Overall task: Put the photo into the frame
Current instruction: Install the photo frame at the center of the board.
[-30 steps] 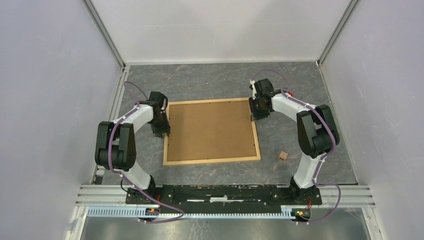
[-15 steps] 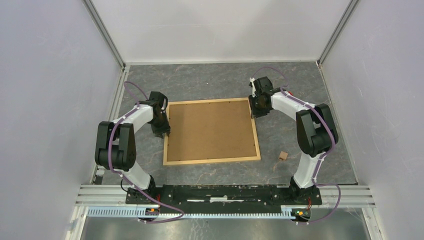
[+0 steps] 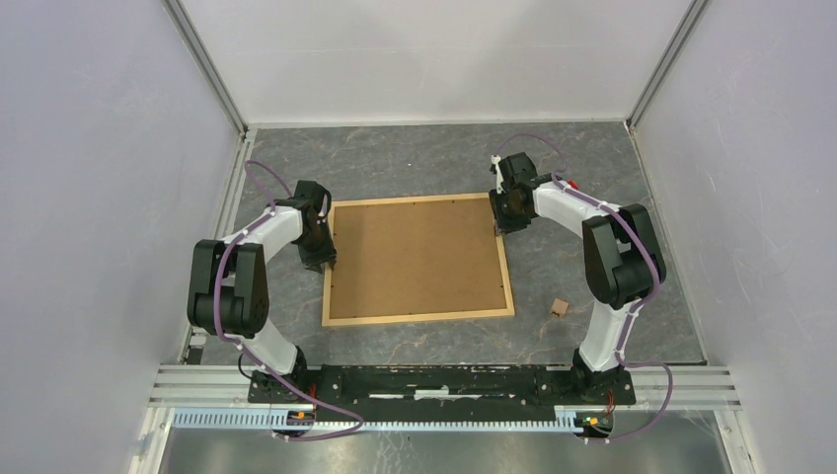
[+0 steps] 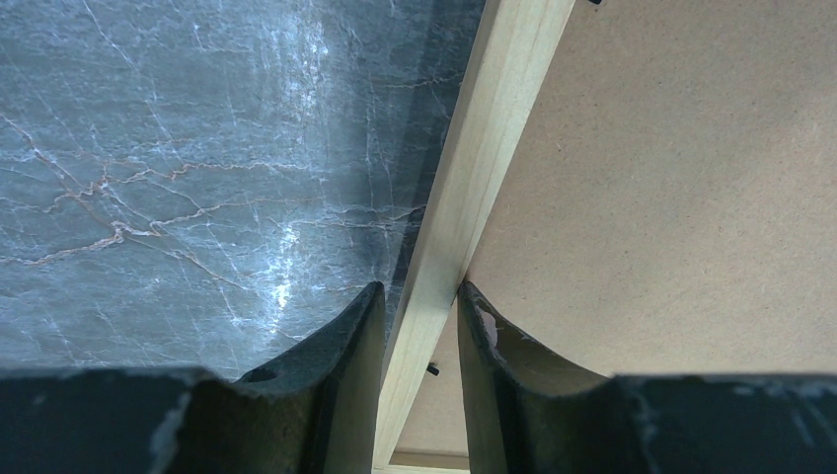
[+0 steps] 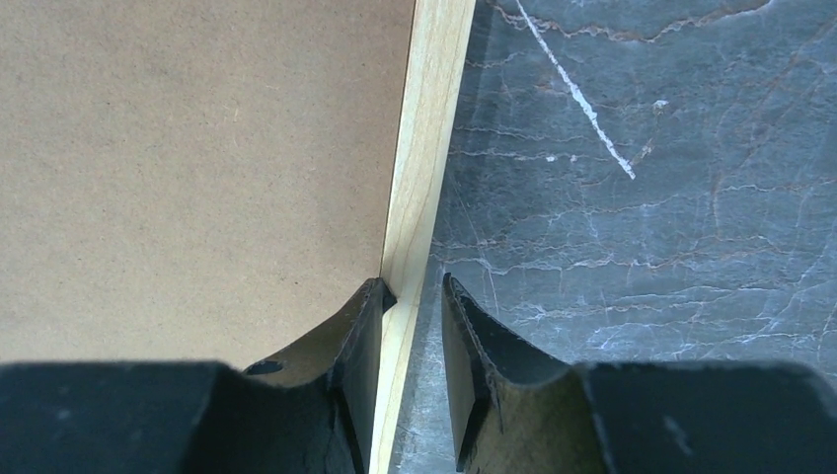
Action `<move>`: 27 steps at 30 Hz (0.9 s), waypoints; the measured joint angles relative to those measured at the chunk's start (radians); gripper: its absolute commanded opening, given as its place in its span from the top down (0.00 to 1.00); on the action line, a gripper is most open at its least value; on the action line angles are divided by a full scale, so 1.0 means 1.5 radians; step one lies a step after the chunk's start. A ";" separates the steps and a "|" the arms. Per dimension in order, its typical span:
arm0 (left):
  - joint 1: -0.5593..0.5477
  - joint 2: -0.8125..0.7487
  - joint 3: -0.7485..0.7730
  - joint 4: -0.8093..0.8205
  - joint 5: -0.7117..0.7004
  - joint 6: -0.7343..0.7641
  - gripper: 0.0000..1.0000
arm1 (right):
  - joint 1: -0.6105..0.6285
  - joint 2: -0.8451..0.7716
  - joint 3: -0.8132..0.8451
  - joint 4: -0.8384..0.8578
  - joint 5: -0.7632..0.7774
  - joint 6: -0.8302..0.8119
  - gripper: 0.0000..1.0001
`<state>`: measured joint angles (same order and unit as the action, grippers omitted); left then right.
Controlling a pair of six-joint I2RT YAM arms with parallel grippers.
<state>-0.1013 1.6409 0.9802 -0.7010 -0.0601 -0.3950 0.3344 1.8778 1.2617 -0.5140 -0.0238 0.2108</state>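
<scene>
Frame (image 3: 415, 259) lies flat, back side up, approx mid-bench (image 3: 415, 163), brown board facing the top cam. Left fingers (image 4: 331, 370) are about midway along its left edge, straddling the light wood rail w/ both tips against it, so they're gripping the frame imo. Right fingers (image 5: 341, 365) straddle the right rail close to the far-right corner. Inner tip touches the wood, but there's a dark sliver by the outer one, so can't tell if that side's actually clamped. Small wood block (image 3: 559, 308) sits on the bench near the frame's near-right corner, not touching it.
</scene>
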 measured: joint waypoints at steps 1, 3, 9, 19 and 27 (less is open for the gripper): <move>0.000 0.000 0.000 0.000 0.000 0.000 0.61 | 0.000 0.000 0.000 0.000 0.000 0.000 0.67; 0.000 0.000 0.000 0.000 0.000 0.000 0.60 | 0.001 0.000 0.000 -0.001 0.000 0.000 0.68; 0.000 0.000 0.000 0.000 0.000 0.000 0.61 | 0.004 0.000 0.000 -0.003 0.007 -0.005 0.69; 0.000 0.000 0.000 0.000 0.000 0.000 0.61 | 0.032 0.004 0.008 -0.023 0.059 -0.024 0.68; 0.000 0.000 0.000 0.000 0.000 0.000 0.61 | 0.043 0.014 0.016 -0.029 0.085 -0.024 0.68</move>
<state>-0.1013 1.6409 0.9802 -0.7010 -0.0605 -0.3950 0.3988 1.8984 1.2861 -0.5575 0.1040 0.1745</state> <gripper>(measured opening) 0.395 0.319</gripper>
